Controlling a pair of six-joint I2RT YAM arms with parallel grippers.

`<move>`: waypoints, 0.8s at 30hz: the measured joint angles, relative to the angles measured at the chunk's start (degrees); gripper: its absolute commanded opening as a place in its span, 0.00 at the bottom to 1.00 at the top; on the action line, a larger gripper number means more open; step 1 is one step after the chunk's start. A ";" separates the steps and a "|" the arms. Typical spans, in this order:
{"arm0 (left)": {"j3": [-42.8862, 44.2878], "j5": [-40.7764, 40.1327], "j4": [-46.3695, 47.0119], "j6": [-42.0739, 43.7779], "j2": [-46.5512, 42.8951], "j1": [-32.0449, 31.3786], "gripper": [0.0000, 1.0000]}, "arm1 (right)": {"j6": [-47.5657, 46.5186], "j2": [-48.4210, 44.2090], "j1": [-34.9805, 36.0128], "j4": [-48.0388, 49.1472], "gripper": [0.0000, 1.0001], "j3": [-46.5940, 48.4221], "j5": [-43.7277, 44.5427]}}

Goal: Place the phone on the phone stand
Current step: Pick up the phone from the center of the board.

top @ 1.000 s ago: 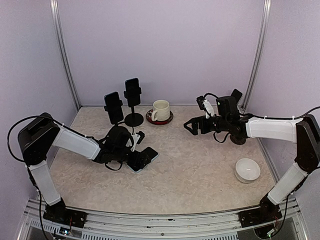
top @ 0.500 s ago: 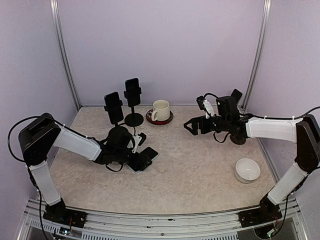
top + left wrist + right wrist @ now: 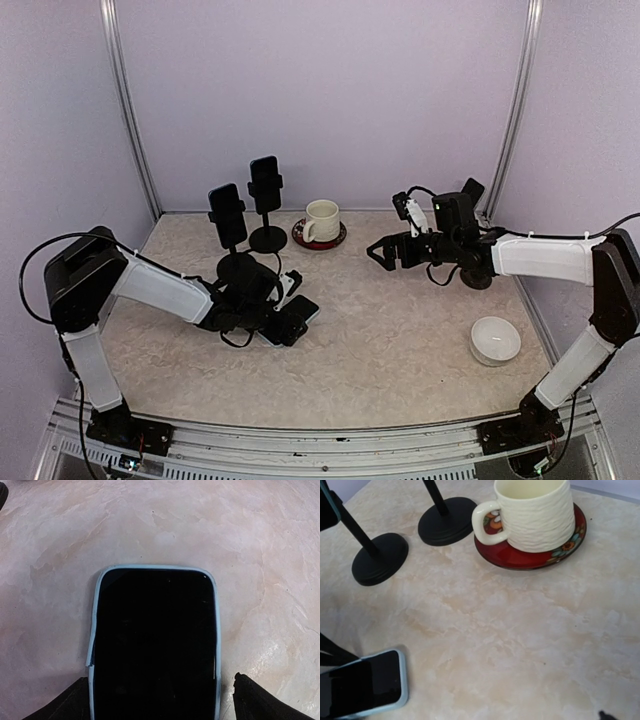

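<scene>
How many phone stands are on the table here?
2 sure: left stand at the back left, right stand beside the saucer. A dark shape behind the right arm may be a third.

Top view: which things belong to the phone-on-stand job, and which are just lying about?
Job: phone; stand beside the mug; second stand.
Lying about: cream mug; red saucer under it; white bowl.

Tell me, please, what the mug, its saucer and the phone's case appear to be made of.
Mug: probably glazed ceramic; cream, ribbed wall with a soft sheen.
Saucer: likely glazed ceramic too; glossy red with painted flowers.
Phone case: looks like soft plastic or silicone, judging by its dull, pale blue rim; which of the two cannot be told.
</scene>
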 measured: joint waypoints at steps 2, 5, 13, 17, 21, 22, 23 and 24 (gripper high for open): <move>0.68 -1.31 -0.35 0.26 0.59 -0.68 0.95 | 0.00 0.00 0.00 0.02 1.00 0.00 -0.04; 1.44 -2.97 -0.81 0.55 1.22 -1.57 0.94 | 0.00 0.00 0.00 0.02 1.00 0.00 -0.04; 2.19 -5.51 -1.44 1.09 1.95 -2.58 0.82 | 0.02 0.00 0.00 0.02 1.00 0.00 -0.22; 2.27 -5.62 -1.42 1.14 2.05 -2.89 0.75 | 0.02 0.00 0.02 0.04 1.00 -0.02 -0.35; 2.27 -5.57 -1.36 1.27 2.05 -2.97 0.64 | 0.02 0.00 0.26 0.04 1.00 -0.02 -0.37; 2.27 -5.57 -1.36 1.27 2.05 -2.97 0.60 | 0.02 0.00 0.35 0.04 1.00 -0.02 -0.39; 2.27 -5.57 -1.36 1.27 2.05 -2.97 0.58 | 0.02 0.00 0.46 0.04 1.00 -0.02 -0.42; 2.27 -5.53 -1.36 1.27 2.03 -2.97 0.56 | 0.02 0.00 0.52 0.07 1.00 -0.04 -0.46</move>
